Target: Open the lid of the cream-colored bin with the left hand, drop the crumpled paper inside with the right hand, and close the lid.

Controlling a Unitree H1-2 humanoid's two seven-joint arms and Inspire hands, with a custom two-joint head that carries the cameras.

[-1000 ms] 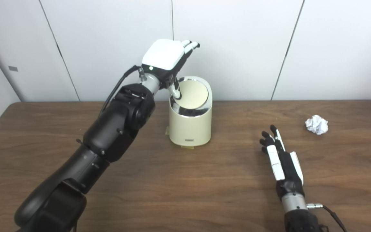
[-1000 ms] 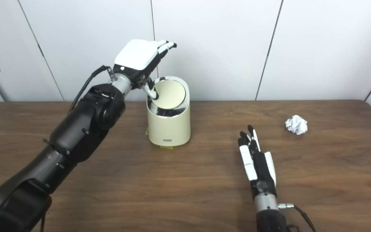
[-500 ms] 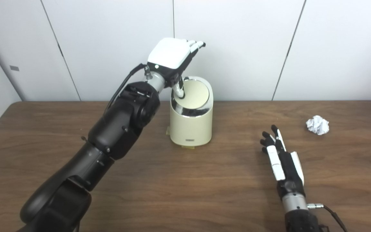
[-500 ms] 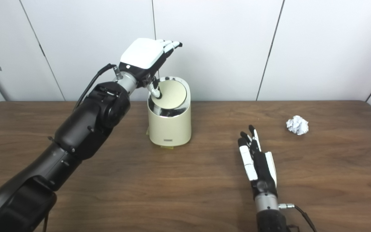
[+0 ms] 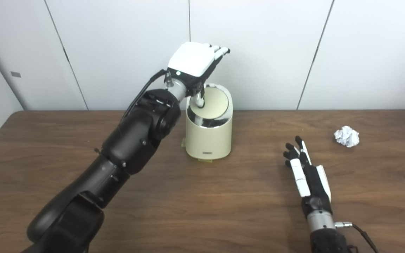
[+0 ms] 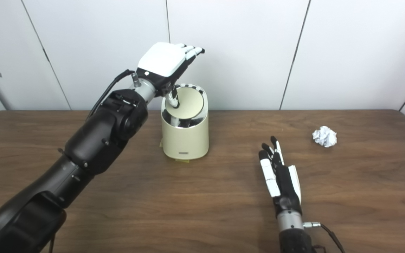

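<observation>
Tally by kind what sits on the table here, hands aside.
Cream-colored bin with lid: 1
Crumpled paper: 1
Total: 2

Both arms glossy black, bulky rounded shells with small screws, silver metal wrist cuffs, black cable at each wrist; left hand has white back plate with small green light and white fingers with black tips; right hand black with white finger panels.
</observation>
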